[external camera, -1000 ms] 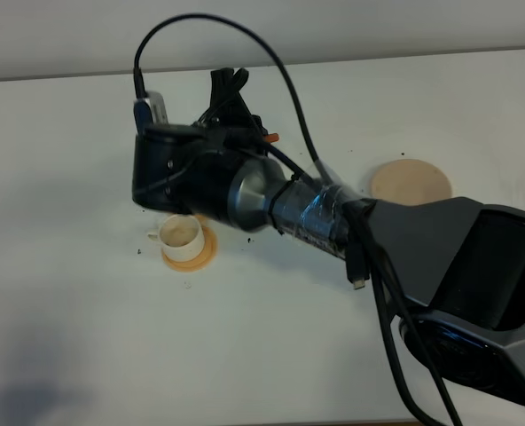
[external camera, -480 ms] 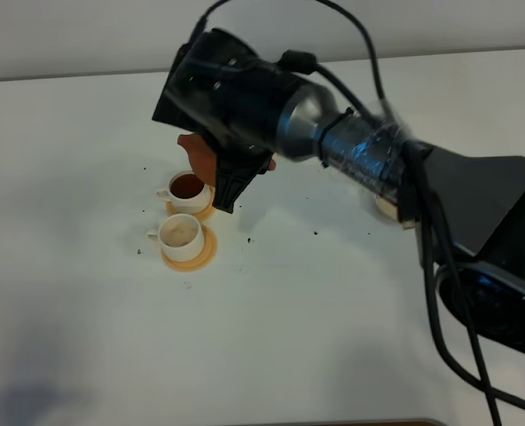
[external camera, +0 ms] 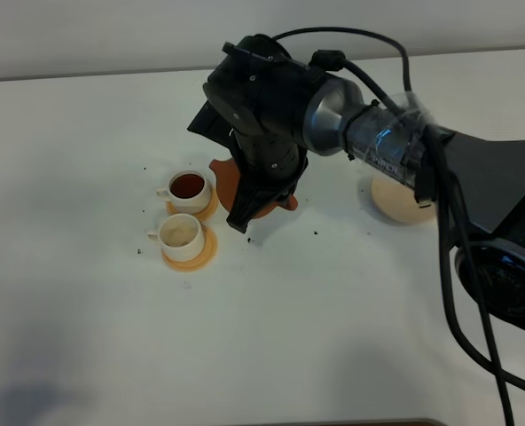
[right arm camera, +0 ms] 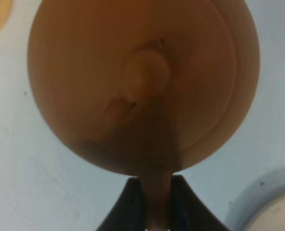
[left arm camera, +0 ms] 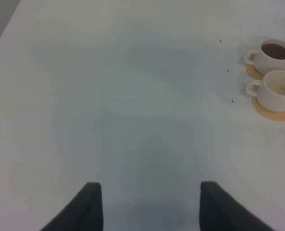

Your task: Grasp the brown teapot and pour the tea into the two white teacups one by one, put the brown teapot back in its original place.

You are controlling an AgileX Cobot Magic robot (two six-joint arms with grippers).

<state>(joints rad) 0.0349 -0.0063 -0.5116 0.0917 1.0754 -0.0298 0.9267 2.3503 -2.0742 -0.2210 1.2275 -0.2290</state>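
The brown teapot (external camera: 231, 177) hangs in my right gripper (external camera: 249, 209), just right of the two white teacups and above the table. In the right wrist view the teapot (right arm camera: 142, 82) fills the frame, lid knob showing, and the gripper (right arm camera: 157, 211) is shut on its handle. The far teacup (external camera: 189, 189) holds dark reddish-brown tea (external camera: 188, 185). The near teacup (external camera: 180, 233) has a cream inside and no tea. The left wrist view shows both, the filled teacup (left arm camera: 276, 54) and the empty one (left arm camera: 278, 90). My left gripper (left arm camera: 152, 204) is open and empty, far from them.
Each cup sits on a small orange coaster (external camera: 200, 257). The pale beige disc coaster (external camera: 394, 201) lies to the right, partly hidden by my right arm (external camera: 378, 138). Small dark specks dot the white table (external camera: 316, 232).
My right arm has swung the teapot from over the far cup to the right of both cups and lowered it. The far cup has come into view with tea in it.
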